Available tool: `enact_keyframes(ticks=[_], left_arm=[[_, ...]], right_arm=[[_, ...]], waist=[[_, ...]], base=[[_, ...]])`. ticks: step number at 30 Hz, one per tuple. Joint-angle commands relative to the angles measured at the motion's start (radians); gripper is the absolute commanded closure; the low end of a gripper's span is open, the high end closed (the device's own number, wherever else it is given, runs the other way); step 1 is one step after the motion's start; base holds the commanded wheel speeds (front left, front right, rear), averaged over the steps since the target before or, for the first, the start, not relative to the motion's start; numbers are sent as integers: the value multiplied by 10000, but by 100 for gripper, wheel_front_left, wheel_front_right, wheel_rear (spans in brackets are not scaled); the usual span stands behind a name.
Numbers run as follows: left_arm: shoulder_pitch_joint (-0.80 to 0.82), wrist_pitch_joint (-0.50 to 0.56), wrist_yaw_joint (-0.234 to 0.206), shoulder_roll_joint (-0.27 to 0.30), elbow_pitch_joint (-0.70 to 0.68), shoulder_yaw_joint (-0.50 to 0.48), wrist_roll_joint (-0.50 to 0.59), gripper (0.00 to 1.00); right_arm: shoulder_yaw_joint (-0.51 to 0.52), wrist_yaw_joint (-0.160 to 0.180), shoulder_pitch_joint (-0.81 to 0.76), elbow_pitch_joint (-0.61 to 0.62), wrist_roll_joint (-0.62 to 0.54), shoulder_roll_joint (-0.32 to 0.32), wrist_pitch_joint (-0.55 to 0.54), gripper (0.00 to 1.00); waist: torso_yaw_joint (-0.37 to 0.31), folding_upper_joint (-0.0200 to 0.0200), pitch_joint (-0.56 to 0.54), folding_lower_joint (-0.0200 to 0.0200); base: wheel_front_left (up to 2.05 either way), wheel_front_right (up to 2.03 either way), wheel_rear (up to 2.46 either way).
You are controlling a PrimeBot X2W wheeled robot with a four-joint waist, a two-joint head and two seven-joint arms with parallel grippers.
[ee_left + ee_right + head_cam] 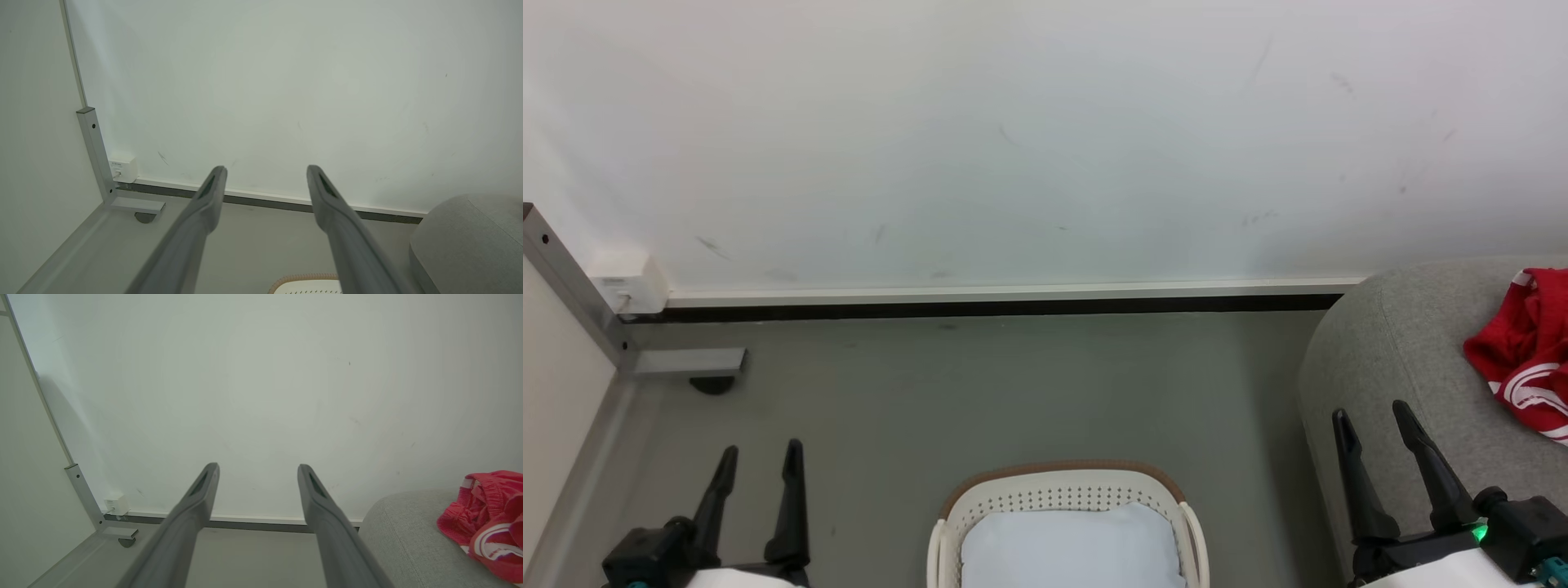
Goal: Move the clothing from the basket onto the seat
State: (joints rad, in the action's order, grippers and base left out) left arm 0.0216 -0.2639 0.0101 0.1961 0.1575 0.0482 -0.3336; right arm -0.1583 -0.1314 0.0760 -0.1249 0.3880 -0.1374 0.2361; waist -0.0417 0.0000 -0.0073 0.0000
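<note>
1. The soft red sports clothing with white trim (1527,351) lies crumpled on top of the large rounded seat upholstered in light grey woven fabric (1388,359). It is at the right edge of the head view, and part of it is cut off by the frame.
2. The small oval white plastic basket with perforated walls and a brown rim (1062,472) stands on the grey floor (1013,392) at the bottom middle of the head view, left of the seat and apart from it. A plain pale white pad (1070,547) lies inside it, covering the visible part of its interior.
3. The left gripper (760,447) hangs at the lower left over the floor, to the left of the basket. Its two long dark fingers are spread apart with nothing between them. In the left wrist view the basket's brown rim (304,281) shows at the bottom edge between those fingers.
4. The right gripper (1370,411) sits at the lower right, in front of the seat's rounded left side. Its fingers also stand apart and grip nothing. It is near the clothing but not touching it.
5. In the right wrist view the clothing (486,522) rests on the seat at the lower right, off to the right of the spread fingers.
6. Behind everything rises a scuffed white wall (1045,147) with a pale skirting strip (1013,292) along its foot.
7. At the far left a grey metal frame post (572,286) slants down to the floor, with a small white box (629,282) beside it on the wall.
</note>
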Motion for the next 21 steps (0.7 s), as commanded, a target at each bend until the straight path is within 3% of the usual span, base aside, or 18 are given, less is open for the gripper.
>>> enact_keyframes(ticks=[1,17,18,21], left_arm=[[70,-6,65,-47,61,-61,106,0],[129,-4,500,-346,268,-339,160,0],[38,5,480,-368,287,-319,171,100],[-121,35,485,-507,556,-277,131,100]], right_arm=[[-25,16,82,-50,-59,-51,56,0],[-106,16,168,-236,129,-59,-10,0],[-115,0,31,-239,46,5,-15,100],[-146,-2,-191,-485,85,95,-27,100]], waist=[[-7,0,-7,0],[-48,0,-41,0],[-48,0,-40,0],[-48,0,-40,0]], base=[[0,0,0],[0,0,0],[0,0,0],[0,0,0]])
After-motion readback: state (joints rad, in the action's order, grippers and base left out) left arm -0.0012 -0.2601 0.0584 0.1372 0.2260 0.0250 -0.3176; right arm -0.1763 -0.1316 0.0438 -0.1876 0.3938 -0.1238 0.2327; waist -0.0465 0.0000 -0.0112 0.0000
